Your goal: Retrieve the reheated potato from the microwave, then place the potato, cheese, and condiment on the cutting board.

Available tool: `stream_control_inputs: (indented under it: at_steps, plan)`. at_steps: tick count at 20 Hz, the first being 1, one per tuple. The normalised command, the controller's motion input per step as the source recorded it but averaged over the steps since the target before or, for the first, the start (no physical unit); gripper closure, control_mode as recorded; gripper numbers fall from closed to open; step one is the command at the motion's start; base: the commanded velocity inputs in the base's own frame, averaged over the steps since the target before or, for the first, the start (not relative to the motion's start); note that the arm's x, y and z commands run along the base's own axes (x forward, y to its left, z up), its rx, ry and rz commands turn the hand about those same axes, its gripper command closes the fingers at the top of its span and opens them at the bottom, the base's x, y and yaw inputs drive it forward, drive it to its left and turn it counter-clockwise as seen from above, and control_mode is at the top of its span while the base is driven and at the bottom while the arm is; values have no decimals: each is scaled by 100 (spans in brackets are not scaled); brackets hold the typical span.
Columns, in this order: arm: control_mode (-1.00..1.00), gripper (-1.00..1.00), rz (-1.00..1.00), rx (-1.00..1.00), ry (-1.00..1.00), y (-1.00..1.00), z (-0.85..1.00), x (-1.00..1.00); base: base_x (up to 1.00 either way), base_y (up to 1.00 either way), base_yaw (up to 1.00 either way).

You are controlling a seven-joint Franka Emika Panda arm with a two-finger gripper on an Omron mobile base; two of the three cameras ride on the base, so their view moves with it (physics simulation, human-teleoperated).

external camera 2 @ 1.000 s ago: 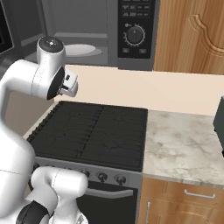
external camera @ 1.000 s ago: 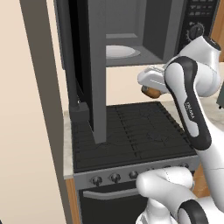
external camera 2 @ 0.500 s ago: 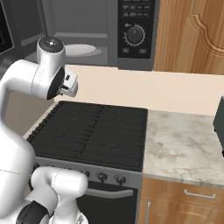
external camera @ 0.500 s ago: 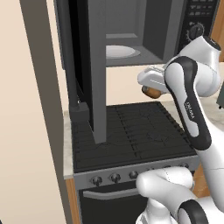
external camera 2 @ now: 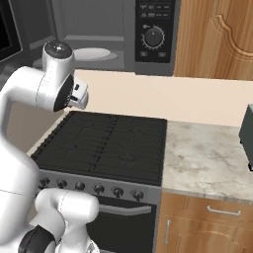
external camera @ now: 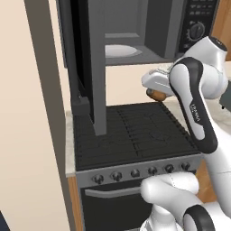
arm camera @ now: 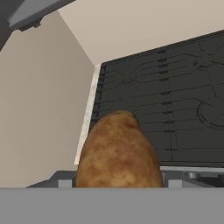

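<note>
One potato (arm camera: 118,151) sits in your hand (external camera: 155,92), the jaws partly spread and clamped on its sides. You carry it above the black stove (external camera: 135,135), toward that cooktop's 1 o'clock corner. The microwave (external camera: 131,31) stands open at 12 o'clock, a white plate (external camera: 118,50) inside it.
</note>
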Motion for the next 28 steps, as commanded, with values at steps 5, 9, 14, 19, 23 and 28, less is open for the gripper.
stream_control_inputs:
  at_steps: [5,9,14,19,23,28]
  plan:
    - [100,100,0,0,0,0,0,0,-61,-4,0]
    - [100,100,0,0,0,0,0,0,-16,-15,-19]
    - [100,100,0,0,0,0,0,0,5,-38,-45]
    - [100,100,0,0,0,0,0,0,7,-25,-67]
    - [100,100,0,0,0,0,0,0,12,-20,-68]
    - [100,100,0,0,0,0,0,0,31,-23,-49]
